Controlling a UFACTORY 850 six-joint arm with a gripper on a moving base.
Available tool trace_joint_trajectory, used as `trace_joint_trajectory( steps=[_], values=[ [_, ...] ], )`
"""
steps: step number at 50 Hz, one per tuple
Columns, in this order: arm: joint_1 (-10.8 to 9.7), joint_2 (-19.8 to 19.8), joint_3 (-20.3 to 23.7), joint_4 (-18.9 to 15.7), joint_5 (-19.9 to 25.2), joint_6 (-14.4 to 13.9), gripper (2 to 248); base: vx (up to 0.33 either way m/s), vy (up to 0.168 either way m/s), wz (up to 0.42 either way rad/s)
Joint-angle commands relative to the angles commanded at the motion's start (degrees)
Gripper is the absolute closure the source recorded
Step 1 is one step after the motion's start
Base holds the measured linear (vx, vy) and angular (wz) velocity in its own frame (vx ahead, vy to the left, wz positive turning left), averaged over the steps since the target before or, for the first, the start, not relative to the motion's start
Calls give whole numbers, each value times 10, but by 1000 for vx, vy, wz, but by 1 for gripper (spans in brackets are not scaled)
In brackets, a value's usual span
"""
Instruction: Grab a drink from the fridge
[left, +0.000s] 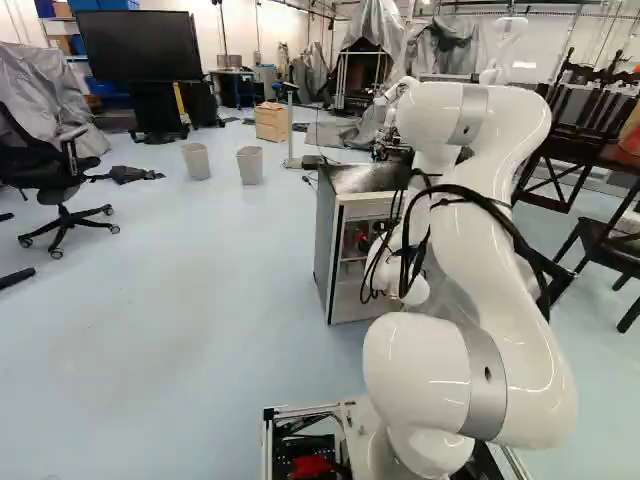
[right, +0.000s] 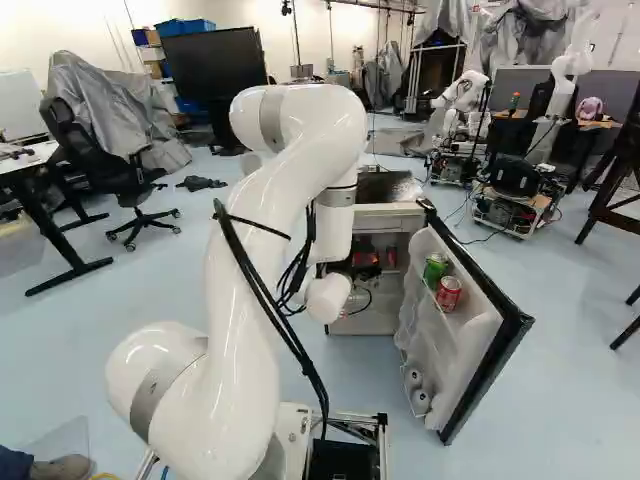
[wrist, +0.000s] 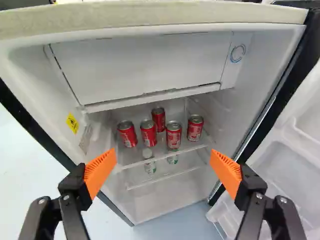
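Red metal drink cans (wrist: 173, 136): yet to grip and take out. Apparently past opening white boxy fridge (wrist: 265, 55), with black two-fingered gripper (wrist: 164, 155) parted wide, holding nothing.

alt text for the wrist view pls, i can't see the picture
An open black gripper with orange pads faces into an open fridge, where five red cans stand on a clear shelf. Below them are two more containers, and the fridge door stands open beside the gripper.

Office chair (left: 45, 168), screen (left: 140, 47), brown box (left: 271, 122)
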Motion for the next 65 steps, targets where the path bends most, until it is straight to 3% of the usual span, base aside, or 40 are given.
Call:
trace_joint_trajectory(
  steps=[29, 65],
  values=[
    [7, -85, -89, 0, 0, 0, 3, 0, 0, 0],
    [0, -180, -186, -1, 11, 0, 3, 0, 0, 0]
  ],
)
